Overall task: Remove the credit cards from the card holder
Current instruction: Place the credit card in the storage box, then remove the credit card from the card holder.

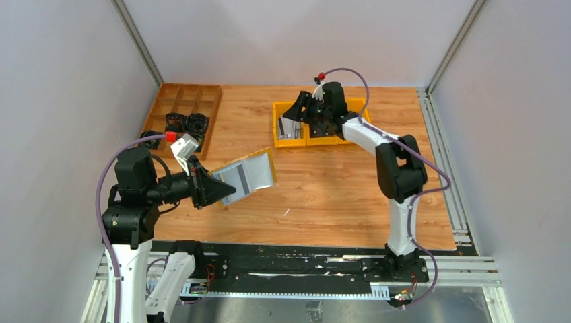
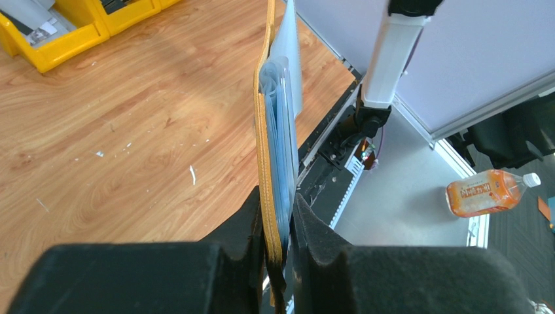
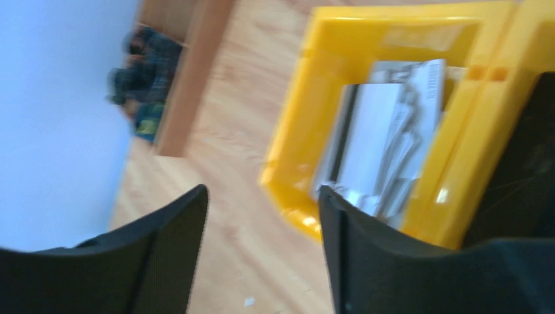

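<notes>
Partway, by the look of it. Your left gripper (image 1: 223, 190) is clamped on one edge of the card holder (image 1: 252, 173), holding it spread open and lifted off the table (image 1: 323, 195), front left. Your right gripper (image 1: 296, 116) hangs over the left-hand yellow bin (image 1: 289, 142) at the far side, jaws wide, nothing between them. Pale flat rectangles lie in that bin. They read as credit cards (image 1: 291, 128), so I judge some are already out. Left to do: whatever sits in the holder, and the count there is unreadable.

What each view adds:
- Top view: layout only. Holder and bin are well apart. The holder's open face shows a pale panel and a dark patch, with no clear card edge.
- Left wrist: holder edge-on, mustard cover on one side, grey-blue sleeves (image 2: 283, 131) stacked against it. The fingers pinch cover and sleeves together at the lower end. You cannot tell whether cards are inside. A drink bottle (image 2: 487, 193) lies on the floor off the table.
- Right wrist: blurred, but the only look into the bin. Several pale cards lie loosely piled, one with barcode-like print. The gap between the fingers is empty.
</notes>
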Robot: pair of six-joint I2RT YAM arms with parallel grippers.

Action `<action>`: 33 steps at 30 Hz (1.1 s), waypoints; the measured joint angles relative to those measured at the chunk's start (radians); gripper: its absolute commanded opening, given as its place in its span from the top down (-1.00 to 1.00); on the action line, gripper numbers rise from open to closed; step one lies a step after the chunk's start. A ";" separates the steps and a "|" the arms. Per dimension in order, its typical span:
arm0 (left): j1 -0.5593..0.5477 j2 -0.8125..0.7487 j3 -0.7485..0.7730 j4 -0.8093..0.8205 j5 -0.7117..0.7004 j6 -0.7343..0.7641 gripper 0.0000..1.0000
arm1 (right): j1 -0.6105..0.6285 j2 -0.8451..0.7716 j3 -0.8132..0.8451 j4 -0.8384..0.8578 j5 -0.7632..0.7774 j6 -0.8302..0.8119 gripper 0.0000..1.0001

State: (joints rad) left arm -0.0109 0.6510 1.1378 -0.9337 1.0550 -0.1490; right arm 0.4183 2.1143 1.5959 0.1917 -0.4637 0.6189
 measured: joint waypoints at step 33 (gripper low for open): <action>0.000 -0.001 0.001 -0.005 0.015 0.003 1.00 | 0.512 -0.803 -0.581 0.347 -0.281 0.043 0.18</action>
State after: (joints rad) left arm -0.0109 0.6502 1.1389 -0.9382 1.0698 -0.1463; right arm 0.9306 1.3109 1.0145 0.5388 -0.7448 0.6617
